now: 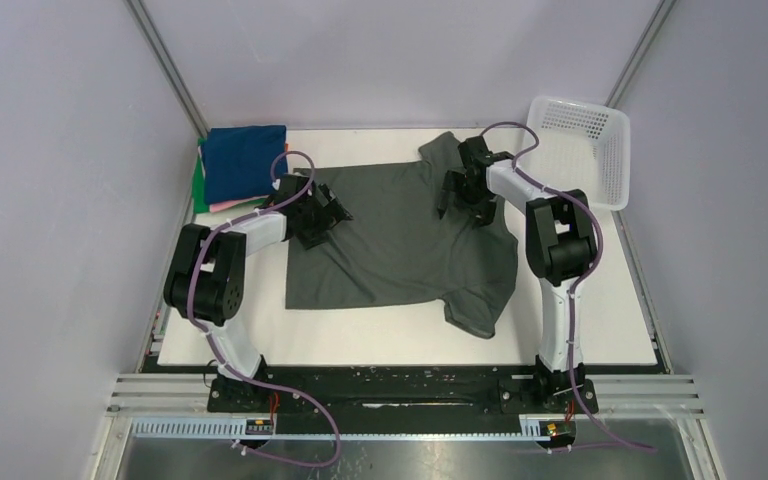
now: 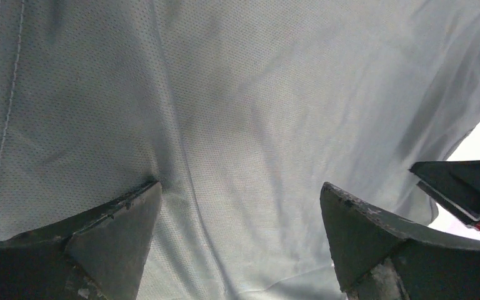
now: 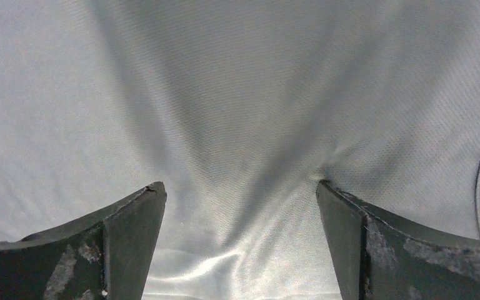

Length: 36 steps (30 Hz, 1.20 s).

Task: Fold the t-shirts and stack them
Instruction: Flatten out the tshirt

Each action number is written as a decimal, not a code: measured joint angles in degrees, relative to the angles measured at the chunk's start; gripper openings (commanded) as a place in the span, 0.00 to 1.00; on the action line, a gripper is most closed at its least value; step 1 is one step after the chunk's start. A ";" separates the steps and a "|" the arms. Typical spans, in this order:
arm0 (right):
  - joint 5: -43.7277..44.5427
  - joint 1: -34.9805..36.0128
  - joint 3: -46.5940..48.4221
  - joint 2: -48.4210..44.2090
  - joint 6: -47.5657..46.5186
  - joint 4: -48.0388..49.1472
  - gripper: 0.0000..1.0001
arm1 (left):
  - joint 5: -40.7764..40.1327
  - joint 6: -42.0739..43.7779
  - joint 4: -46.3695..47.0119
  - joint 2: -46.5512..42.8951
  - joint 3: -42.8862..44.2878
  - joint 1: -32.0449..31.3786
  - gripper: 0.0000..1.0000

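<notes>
A dark grey-green t-shirt lies spread across the middle of the white table, one sleeve at the front right and one at the back. My left gripper stands open over the shirt's left part, its fingertips wide apart and resting on the cloth. My right gripper stands open over the shirt's back right part, both tips pressed into the fabric, which puckers between them. Folded t-shirts sit stacked at the back left, a navy one on top with pink, orange and green edges below.
A white mesh basket leans at the back right corner. Grey walls close in the table's left, right and back sides. In the left wrist view a dark part with a red spot shows at the shirt's right edge.
</notes>
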 measured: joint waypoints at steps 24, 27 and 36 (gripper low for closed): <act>3.41 0.52 -20.65 -38.38 -3.80 2.71 0.99 | -25.40 0.11 -17.46 -43.85 -17.51 -0.52 0.99; 3.41 1.73 -30.14 -48.13 -3.63 5.75 0.99 | -27.58 0.07 -22.12 -48.85 -21.90 -0.50 0.99; 2.29 1.86 -51.32 -69.64 0.04 15.98 0.99 | -26.16 -2.32 -25.86 -48.06 -29.53 -0.31 0.83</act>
